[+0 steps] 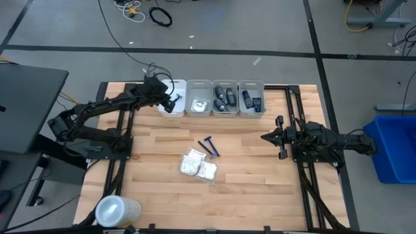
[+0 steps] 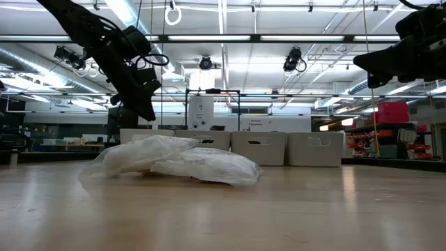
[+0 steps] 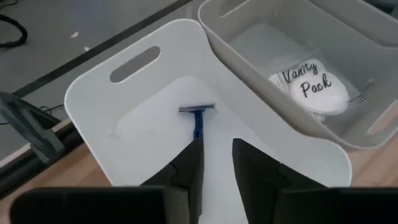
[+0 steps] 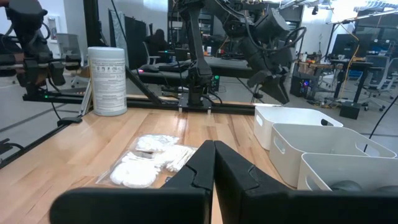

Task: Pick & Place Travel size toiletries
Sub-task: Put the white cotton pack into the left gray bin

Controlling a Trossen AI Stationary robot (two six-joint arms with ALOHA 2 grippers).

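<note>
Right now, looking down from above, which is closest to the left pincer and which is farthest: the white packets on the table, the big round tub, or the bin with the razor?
1. Razor bin: right under the left pincer, end of the row.
2. White packets: mid-table.
3. Round tub: near corner, farthest.

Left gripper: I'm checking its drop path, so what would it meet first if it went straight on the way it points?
The left gripper points into the leftmost white bin; likely it would meet the blue razor on the bin's floor first, though depth is unclear.
</note>
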